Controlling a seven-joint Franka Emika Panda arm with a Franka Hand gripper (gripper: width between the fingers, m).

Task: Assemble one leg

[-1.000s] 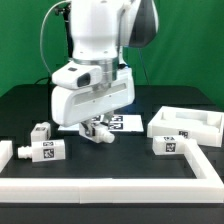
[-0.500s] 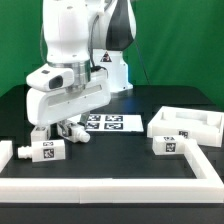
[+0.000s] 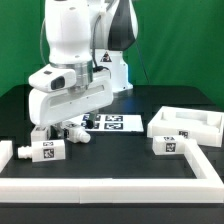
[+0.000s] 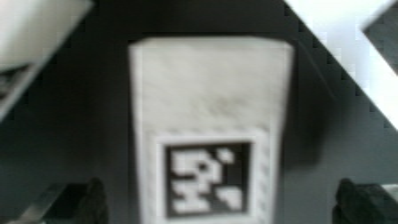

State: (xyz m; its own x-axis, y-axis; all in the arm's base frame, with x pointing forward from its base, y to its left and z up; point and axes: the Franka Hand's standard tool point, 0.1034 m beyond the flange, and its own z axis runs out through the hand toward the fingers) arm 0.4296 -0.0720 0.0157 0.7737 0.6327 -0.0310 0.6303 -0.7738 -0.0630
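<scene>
My gripper (image 3: pixel 68 130) hangs low over the black table at the exterior view's left, jaws open. In the wrist view a white oblong leg (image 4: pixel 210 110) with a square tag lies between the two dark fingertips (image 4: pixel 71 203), apart from both. In the exterior view a tagged leg (image 3: pixel 40 131) shows at the hand's left edge, partly hidden by it. I cannot tell whether it is the same leg. A second leg (image 3: pixel 45 151) lies just in front of it. A third leg (image 3: pixel 168 145) lies at the right.
The large white square panel with a raised rim (image 3: pixel 192 119) sits at the right. The marker board (image 3: pixel 108 123) lies behind the gripper. A long white border rail (image 3: pixel 110 185) runs along the front, with a white end piece (image 3: pixel 4 153) at the far left.
The arm has swung from over the marker board to the exterior view's left, above the legs. In the last half second it has barely moved.
</scene>
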